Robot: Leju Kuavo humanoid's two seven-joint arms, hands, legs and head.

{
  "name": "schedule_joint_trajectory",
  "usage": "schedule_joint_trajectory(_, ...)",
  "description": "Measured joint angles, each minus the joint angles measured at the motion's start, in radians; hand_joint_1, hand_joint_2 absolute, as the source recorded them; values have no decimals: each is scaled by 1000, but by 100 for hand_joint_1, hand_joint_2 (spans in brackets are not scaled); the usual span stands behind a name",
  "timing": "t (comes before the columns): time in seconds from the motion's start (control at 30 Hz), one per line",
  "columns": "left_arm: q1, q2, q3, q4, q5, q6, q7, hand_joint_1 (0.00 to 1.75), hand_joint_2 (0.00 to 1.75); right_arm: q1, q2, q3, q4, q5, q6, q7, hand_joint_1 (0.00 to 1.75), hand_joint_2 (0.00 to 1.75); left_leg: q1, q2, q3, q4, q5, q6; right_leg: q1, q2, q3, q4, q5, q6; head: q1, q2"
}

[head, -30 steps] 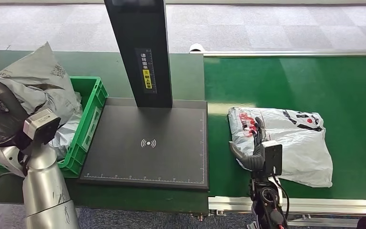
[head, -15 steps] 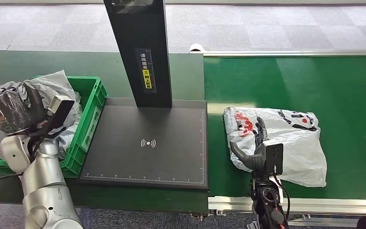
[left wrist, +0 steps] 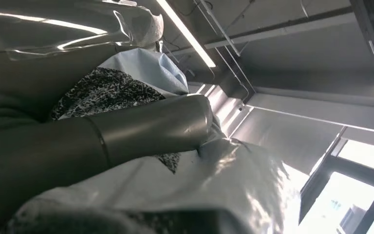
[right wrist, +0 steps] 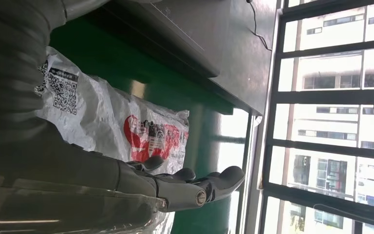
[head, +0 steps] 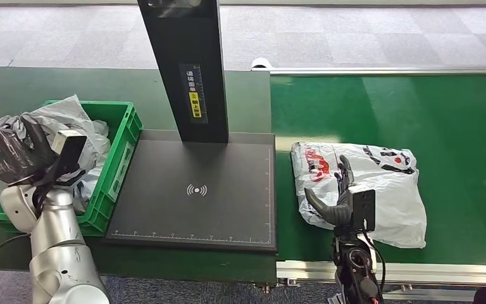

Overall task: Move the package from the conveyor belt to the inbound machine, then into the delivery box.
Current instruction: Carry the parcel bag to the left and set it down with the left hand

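In the head view, the right hand point(head: 336, 197) hovers with fingers spread, holding nothing, over the near edge of the white package point(head: 361, 190) on the conveyor belt point(head: 455, 120). The left wrist view shows the left hand point(left wrist: 141, 129) gripping a grey bag point(left wrist: 214, 185) over the delivery box point(head: 121, 149). In the right wrist view the package lies beneath the fingers point(right wrist: 226, 178); grasping it seems next.

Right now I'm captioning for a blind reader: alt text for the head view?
A white package lies on a green conveyor belt, the right hand open over it. Left of a black scanner plate, the left hand holds a grey bag over a green crate.
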Motion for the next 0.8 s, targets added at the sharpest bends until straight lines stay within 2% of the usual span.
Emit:
schedule_joint_trajectory(0.03, 0, -1, 3, -6, 2, 0, -2, 174, 0, 0, 0, 0, 0, 0, 0, 0, 0, 175, 0, 0, 0, 0, 0, 0, 0, 0, 0, 0, 0, 0, 0, 0)
schedule_joint_trajectory(0.17, 1, -5, 14, -25, 18, 0, -5, 3, 0, 0, 0, 0, 0, -1, 0, 0, 0, 175, 0, 0, 0, 0, 0, 0, 0, 0, 0, 0, 0, 0, 0, 0)
schedule_joint_trajectory(0.5, 24, -18, -12, -142, 245, 0, -8, 0, 0, 0, 0, 11, 1, -11, 2, 0, 0, 175, 0, 0, 0, 0, 0, 0, 0, 0, 0, 0, 0, 0, 0, 0)
schedule_joint_trajectory(0.8, 46, -25, -22, -206, 303, 0, -9, 0, 0, -7, -1, 27, 6, -14, 6, -3, 0, 175, 0, 0, 0, 0, 0, 0, 0, 0, 0, 0, 0, 0, 0, 0)
